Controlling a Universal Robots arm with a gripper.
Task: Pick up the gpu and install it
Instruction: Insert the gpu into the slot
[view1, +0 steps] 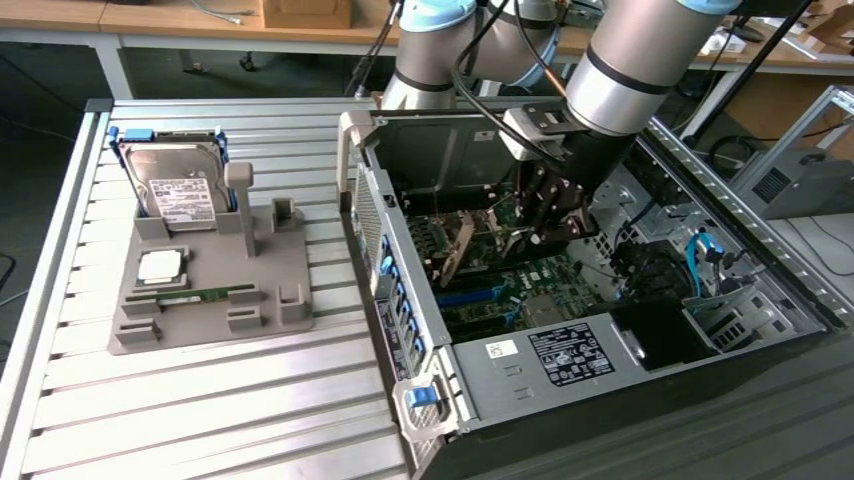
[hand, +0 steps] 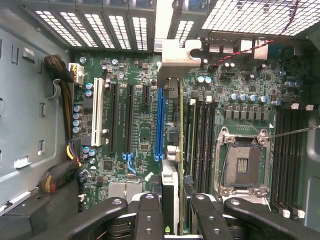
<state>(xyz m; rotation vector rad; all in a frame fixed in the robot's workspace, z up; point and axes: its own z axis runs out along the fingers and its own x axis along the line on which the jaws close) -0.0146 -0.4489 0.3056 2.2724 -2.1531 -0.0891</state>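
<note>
Gripper (view1: 545, 232) inside open computer case (view1: 747, 260), fingers (hand: 150, 215) clamped on the gpu (hand: 172, 150).
Held edge-on above motherboard (hand: 240, 105), beside blue slot (hand: 160, 122); silver bracket near rear grille; hard drive (view1: 180, 190) at frame left.

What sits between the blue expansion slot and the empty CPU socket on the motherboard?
In the wrist view, the gpu, held edge-on by the gripper, then black memory slots, lie between the blue slot and the CPU socket.

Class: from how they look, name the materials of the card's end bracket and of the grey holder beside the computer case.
End bracket: probably bare sheet metal, silvery, folded tab. Grey holder: looks like matte moulded or printed plastic, uniform dull grey.
</note>
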